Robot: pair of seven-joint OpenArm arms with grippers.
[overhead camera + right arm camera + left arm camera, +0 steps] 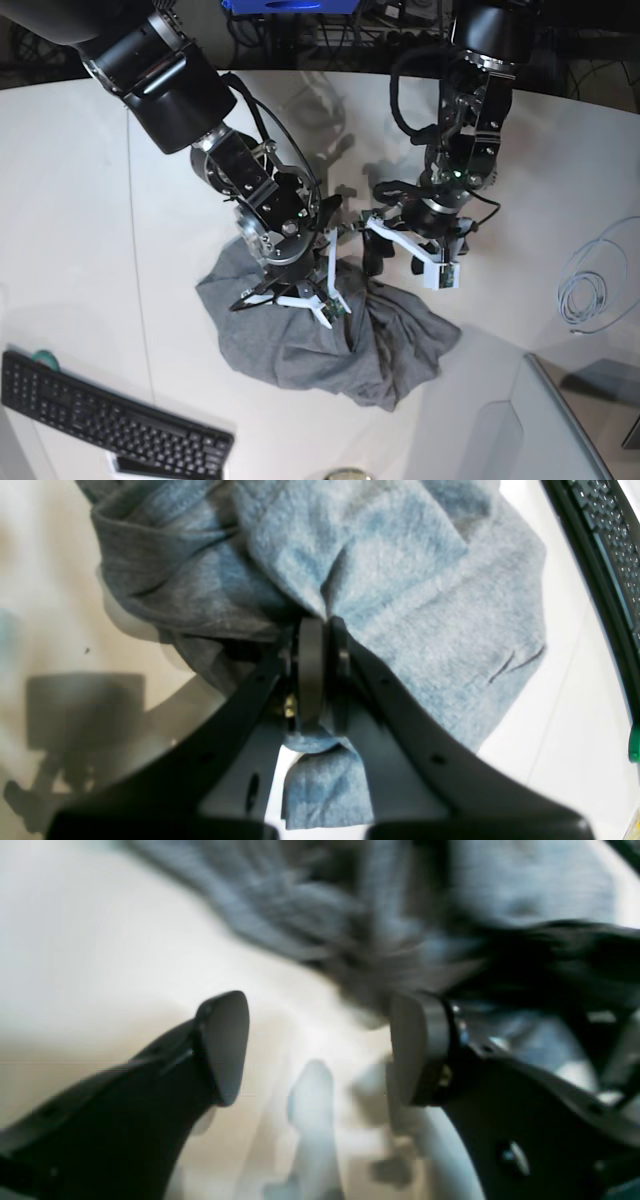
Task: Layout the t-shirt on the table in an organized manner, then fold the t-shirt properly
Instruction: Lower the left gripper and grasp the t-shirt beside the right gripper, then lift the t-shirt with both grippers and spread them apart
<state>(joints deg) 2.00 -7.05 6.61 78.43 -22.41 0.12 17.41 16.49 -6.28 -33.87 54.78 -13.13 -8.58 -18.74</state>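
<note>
The t-shirt point(330, 335) lies crumpled in a heap on the table point(90, 230), just below centre in the base view, with nothing spread flat yet; layout is judged barely begun.

The right gripper point(322, 672) has its fingers pressed together on a pinch of grey fabric near the heap's 12 o'clock edge. The left gripper point(320, 1050) hangs with its fingers wide apart and nothing between them, the cloth lying just beyond the tips toward 7 o'clock.

Risks, as judged:
- The right-hand pinch looks to take in more than one layer. Lifting from it may raise a bunch rather than a single edge, leaving the garment tangled.
- The two grippers sit close together at the heap's top. A careless approach by the left could strike the right arm or catch the same fold.
- A keyboard point(110, 415) lies at 7 o'clock; dragged cloth could foul it.

Not determinable: collar, sleeves, hem and label cannot be picked out in any view. The left wrist view is badly blurred. The arms cover part of the heap in the base view.
</note>
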